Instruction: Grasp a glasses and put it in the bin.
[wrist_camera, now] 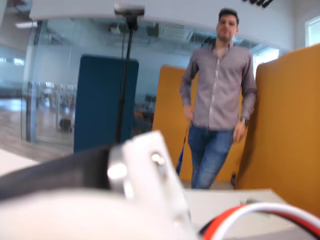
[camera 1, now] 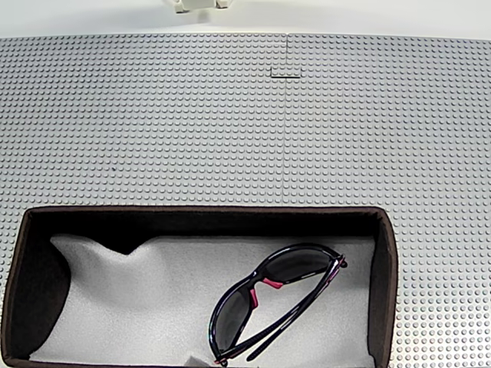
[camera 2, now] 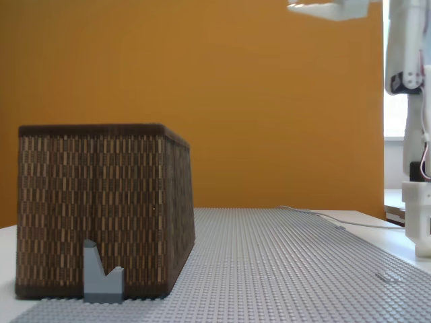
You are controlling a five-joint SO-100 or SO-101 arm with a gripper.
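The glasses (camera 1: pixel 278 300) already lie inside the bin (camera 1: pixel 381 264), so nothing remains; the gripper's state cannot be told.

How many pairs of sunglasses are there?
1. The sunglasses lie inside the bin, toward its right end in the fixed view from above, resting on the white lining.

White arm (camera 2: pixel 411 74) upright at right edge of a fixed view; pincer raised, jaw state unclear
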